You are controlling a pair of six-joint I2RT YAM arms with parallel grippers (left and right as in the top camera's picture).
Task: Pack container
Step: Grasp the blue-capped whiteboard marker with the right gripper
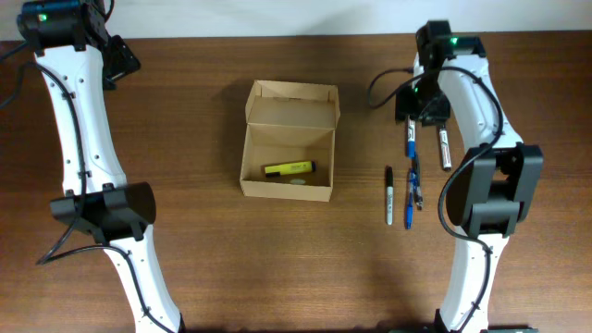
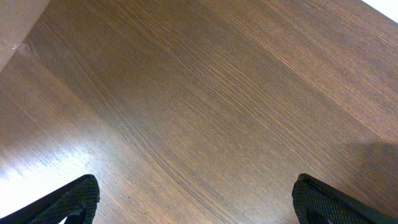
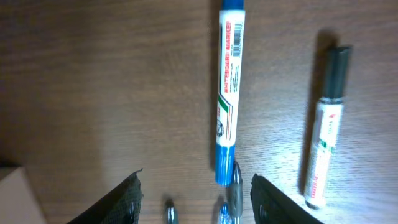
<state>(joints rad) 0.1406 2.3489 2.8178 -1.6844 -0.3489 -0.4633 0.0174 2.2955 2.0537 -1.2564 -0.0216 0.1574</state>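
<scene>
Overhead view tells most of it: the box (image 1: 288, 139) sits mid-table (image 1: 231, 268), between my 2 arms and a bit closer to the far edge. Only 1 thing is in it, a yellow highlighter (image 1: 289, 168) lying flat on the floor near the front wall. There's a pale smudge just beside it that I can't make out.

Everything else is out on the wood to the right of the box: a blue marker (image 1: 410, 139), a dark-capped marker (image 1: 443, 148), a black pen (image 1: 389, 194) and a little bunch of thin blue pens (image 1: 410, 199) just beside that. So I'd call this early days: 1 item packed, the rest left to go, and the lid not yet closed.

The box itself is plain brown cardboard with no print. It's open on top, with its flap lid standing up off the far wall and leaning back a little. It looks light and easy to shove, so I'd drop things in rather than push.

My right gripper (image 3: 196, 202) hangs over the blue marker, fingers part open with nothing in them. In the right wrist view the marker's lower end lies on the wood between them, so my guess is that's the next pick. My left gripper (image 2: 199, 208) is near the far left corner, well apart from the box, spread wide and also empty, with just bare wood under it.
</scene>
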